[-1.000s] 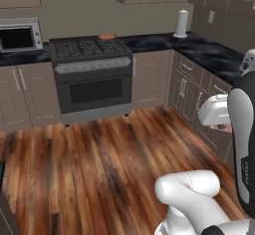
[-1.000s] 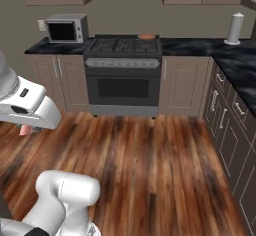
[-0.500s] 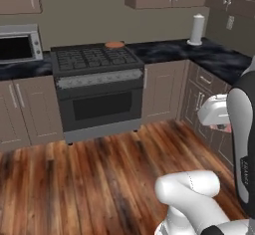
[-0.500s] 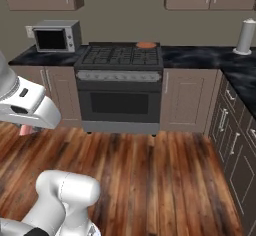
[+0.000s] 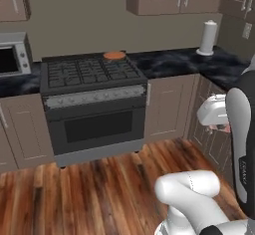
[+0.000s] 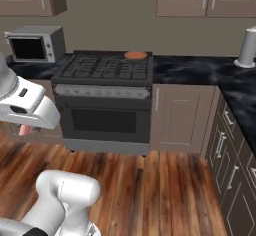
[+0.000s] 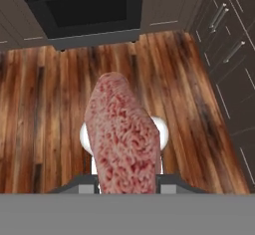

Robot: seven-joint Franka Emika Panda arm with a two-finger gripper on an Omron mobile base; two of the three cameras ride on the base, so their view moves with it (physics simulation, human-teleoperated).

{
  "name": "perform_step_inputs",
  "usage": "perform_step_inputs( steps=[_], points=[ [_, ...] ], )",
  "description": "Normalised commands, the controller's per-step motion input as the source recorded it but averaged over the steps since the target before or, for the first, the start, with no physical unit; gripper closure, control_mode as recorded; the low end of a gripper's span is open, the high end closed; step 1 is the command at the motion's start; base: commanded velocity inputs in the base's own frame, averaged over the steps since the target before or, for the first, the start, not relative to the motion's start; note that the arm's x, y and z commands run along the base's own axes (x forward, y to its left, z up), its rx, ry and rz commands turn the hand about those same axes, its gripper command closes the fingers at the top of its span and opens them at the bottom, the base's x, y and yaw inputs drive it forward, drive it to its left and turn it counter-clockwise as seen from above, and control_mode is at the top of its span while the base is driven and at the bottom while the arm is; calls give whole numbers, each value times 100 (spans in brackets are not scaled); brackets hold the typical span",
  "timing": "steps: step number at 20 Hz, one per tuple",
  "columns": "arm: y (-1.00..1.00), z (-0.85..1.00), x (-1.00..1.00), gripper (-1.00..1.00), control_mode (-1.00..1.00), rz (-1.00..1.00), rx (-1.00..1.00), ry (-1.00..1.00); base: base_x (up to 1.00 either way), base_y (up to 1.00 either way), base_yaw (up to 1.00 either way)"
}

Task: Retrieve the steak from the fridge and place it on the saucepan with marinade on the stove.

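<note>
The steak [image 7: 124, 139] is gripped in the claw [image 7: 127, 181]; the stove [image 5: 92, 74] has been brought nearer, so the saucepan [image 5: 114, 56] is almost reachable.

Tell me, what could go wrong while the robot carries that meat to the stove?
The steak sticks out far past the gripper, which seems to pinch just one end, so it might slip onto the wooden floor. The saucepan sits at the stove's back edge, so the arm has to reach over the grates, and the steak could land beside the small pan instead.
</note>
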Motion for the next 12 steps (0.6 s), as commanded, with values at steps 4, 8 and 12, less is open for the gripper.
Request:
perform_step_inputs(
  steps=[4, 8, 12],
  points=[
    [0, 0, 0, 100, 100, 0, 0, 0, 86, -52, 16],
    [0, 0, 0, 100, 100, 0, 0, 0, 69, -42, 15],
    [0, 0, 0, 100, 100, 0, 0, 0, 66, -34, 13]
  ],
)
